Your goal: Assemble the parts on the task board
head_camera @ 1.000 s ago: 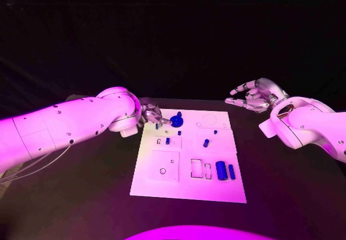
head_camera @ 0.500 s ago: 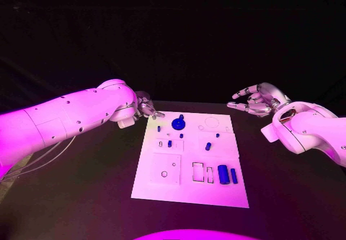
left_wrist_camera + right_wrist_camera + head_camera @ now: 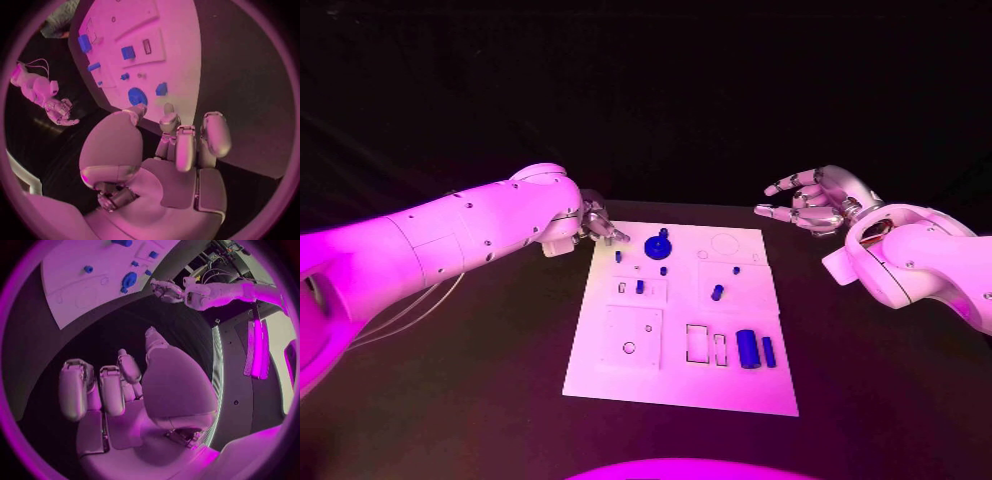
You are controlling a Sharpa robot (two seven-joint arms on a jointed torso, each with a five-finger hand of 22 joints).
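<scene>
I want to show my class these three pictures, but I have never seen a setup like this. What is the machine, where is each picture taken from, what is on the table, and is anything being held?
It is a robot with two white arms, each ending in a silver many-fingered hand. The square picture looks down from its head; the two round ones come from cameras at its wrists. On the black table lies a white task board carrying small blue parts, among them a round piece and two cylinders. The left hand hovers by the board's far left corner, the right hand off its far right. Both hold nothing.
</scene>
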